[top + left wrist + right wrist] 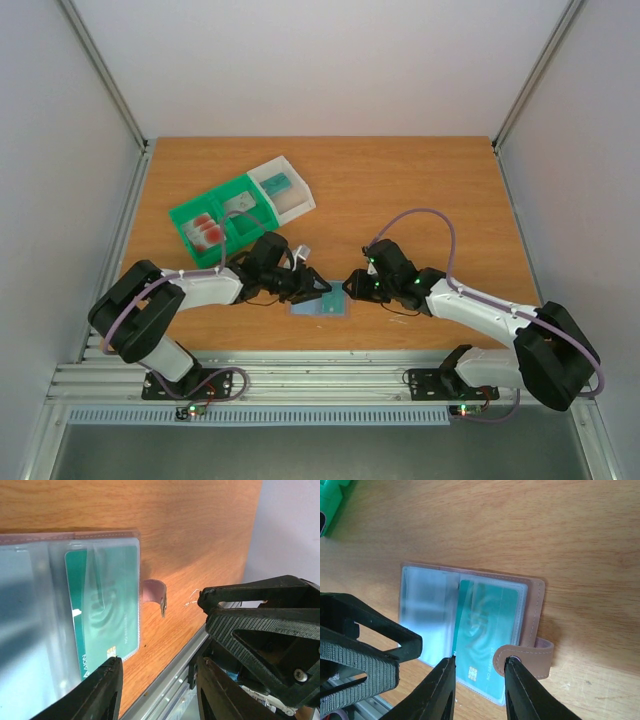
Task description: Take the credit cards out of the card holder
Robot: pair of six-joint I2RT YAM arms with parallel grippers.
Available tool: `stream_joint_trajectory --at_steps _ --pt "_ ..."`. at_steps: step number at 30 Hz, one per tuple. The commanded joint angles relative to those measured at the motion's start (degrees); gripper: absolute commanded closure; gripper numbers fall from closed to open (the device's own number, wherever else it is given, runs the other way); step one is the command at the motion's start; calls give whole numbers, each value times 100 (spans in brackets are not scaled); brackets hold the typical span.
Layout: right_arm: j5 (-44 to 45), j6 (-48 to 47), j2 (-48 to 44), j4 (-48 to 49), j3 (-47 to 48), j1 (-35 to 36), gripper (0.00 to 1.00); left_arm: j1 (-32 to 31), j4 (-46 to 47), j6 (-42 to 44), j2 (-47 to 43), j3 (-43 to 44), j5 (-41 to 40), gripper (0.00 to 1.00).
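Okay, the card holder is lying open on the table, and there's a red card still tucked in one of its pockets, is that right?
Not quite. The card still tucked inside is teal-green, not red; the right wrist view shows it clearly. The rest stands: the card holder does lie open on the table.

Card holder (318, 306) open flat, clear sleeves up, teal credit card (487, 630) tucked in its three o'clock panel, red-blotched credit cards (207, 230) well apart at ten o'clock.
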Motion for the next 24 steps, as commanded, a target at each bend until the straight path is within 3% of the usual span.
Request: stream_joint_trajectory --at_steps 1,13,24 --pt "2 -91 -65 -9 54 -26 72 -37 -29 161 27 222 -168 58" --pt "-535 -62 621 364 160 -17 73 -34 -1027 810 -4 416 -1042 67" --pt "-618 -71 1138 624 191 -21 76 -39 -698 790 333 302 -1002 67"
